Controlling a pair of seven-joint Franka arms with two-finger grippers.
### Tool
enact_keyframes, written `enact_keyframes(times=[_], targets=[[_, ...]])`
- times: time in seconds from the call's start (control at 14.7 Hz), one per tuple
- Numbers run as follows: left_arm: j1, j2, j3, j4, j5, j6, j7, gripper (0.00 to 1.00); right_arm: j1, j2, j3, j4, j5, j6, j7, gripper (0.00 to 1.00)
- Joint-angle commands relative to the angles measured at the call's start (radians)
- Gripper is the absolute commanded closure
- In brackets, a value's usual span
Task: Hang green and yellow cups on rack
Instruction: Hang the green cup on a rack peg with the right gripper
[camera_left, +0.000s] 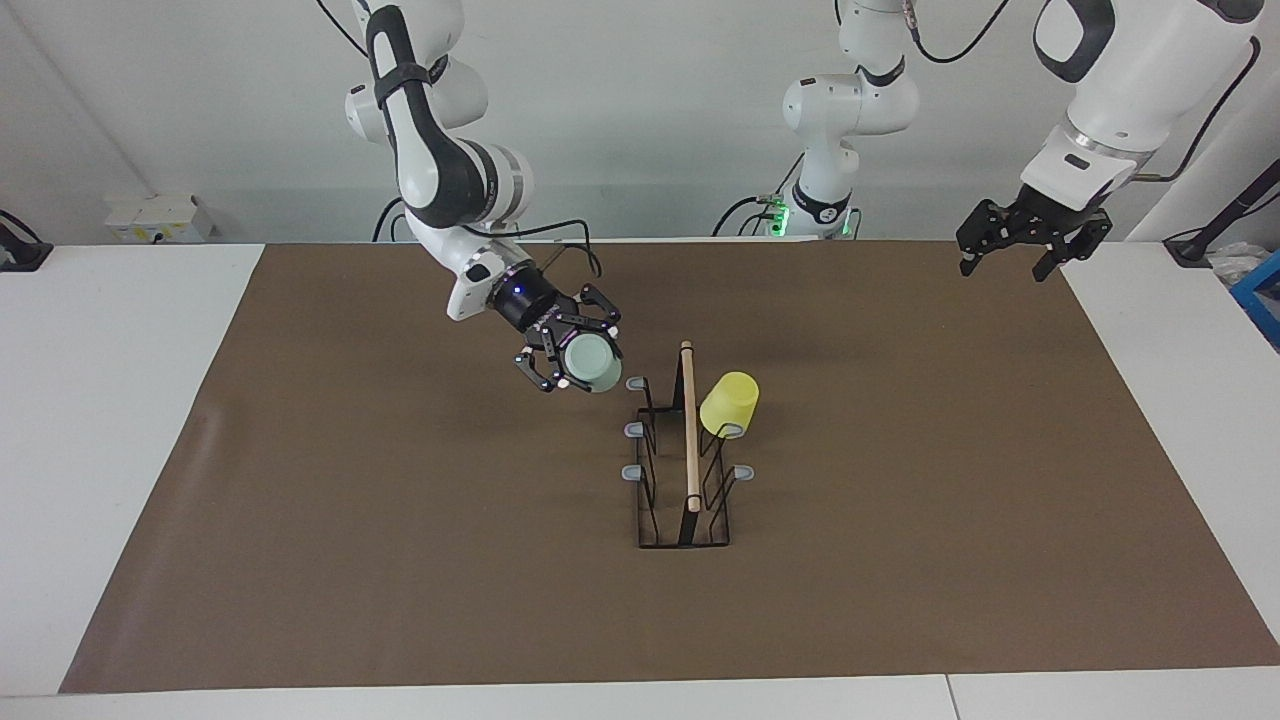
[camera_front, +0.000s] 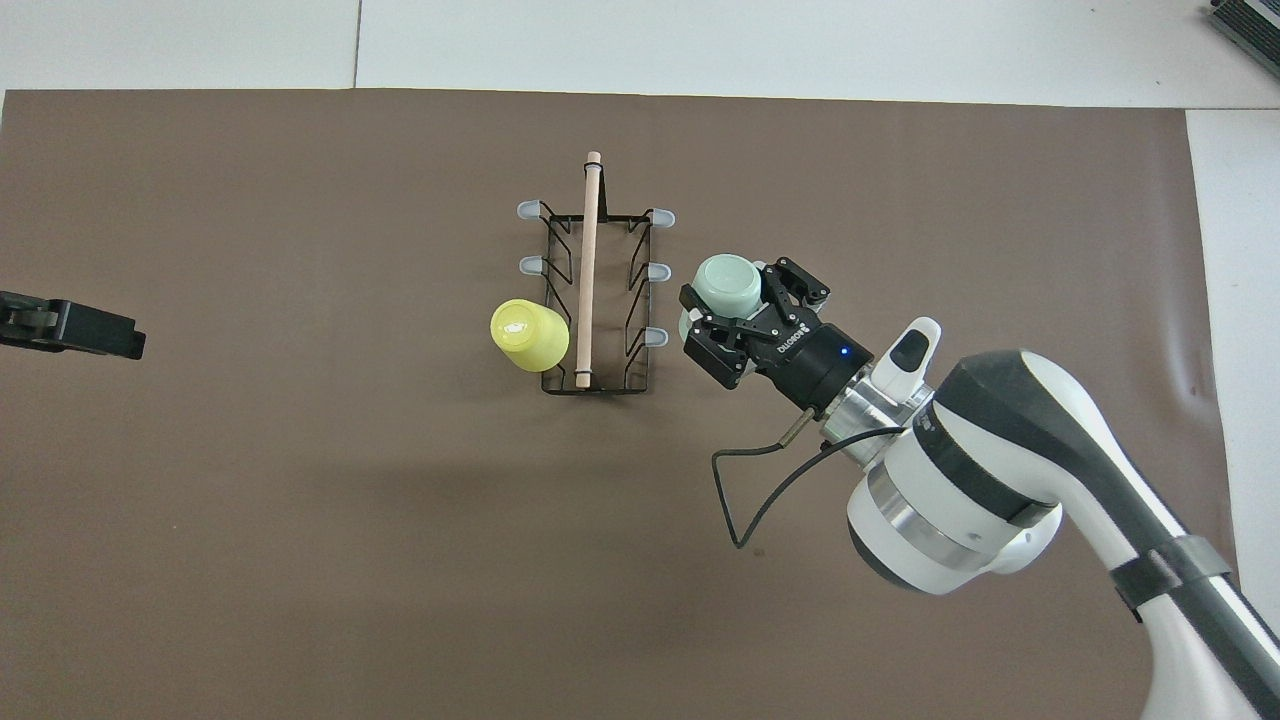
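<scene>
The tabletop (camera_left: 400, 560) carries the rack (camera_left: 684, 450) at its middle, on a brown mat. The right arm comes in from its own end and holds its gripper (camera_left: 572, 362) over the mat just beside the rack, on the side toward the right arm's end of the tabletop. That gripper is clamped on the green cup (camera_left: 590, 364), which it carries tilted in the air, near the row of grey-tipped pegs (camera_left: 636, 383) on that side. The yellow cup (camera_left: 729, 403) already hangs on a peg on the rack's other side, toward the left arm's end. The left gripper (camera_left: 1020, 243) waits, jaws wide and empty, above the mat's edge at its own end.

The largest risk, as I judge it, is the arm pushing the cup into the wire frame instead of over a peg: the rack looks light and could slide or tip, and that could shake the yellow cup loose. Next, the cup's mouth may miss the peg tip if its tilt does not match the peg's slope; the rim would then catch and the cup could twist in the grip. Smaller still, letting go before the cup is seated far enough could let it slip off and roll across the mat. Last, the splayed gripper links could snag the neighbouring peg while pulling back.
</scene>
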Motion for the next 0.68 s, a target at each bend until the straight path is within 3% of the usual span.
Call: enact_keyframes(times=[0.0, 0.61], targets=[[-0.004, -0.021, 0.005, -0.022, 0.007, -0.003, 0.002, 0.0, 0.013, 0.03, -0.001, 0.006, 0.103, -0.038, -0.07, 0.48], [-0.004, -0.021, 0.005, -0.022, 0.007, -0.005, 0.002, 0.0, 0.049, 0.061, -0.001, 0.029, 0.185, -0.033, -0.116, 0.48]])
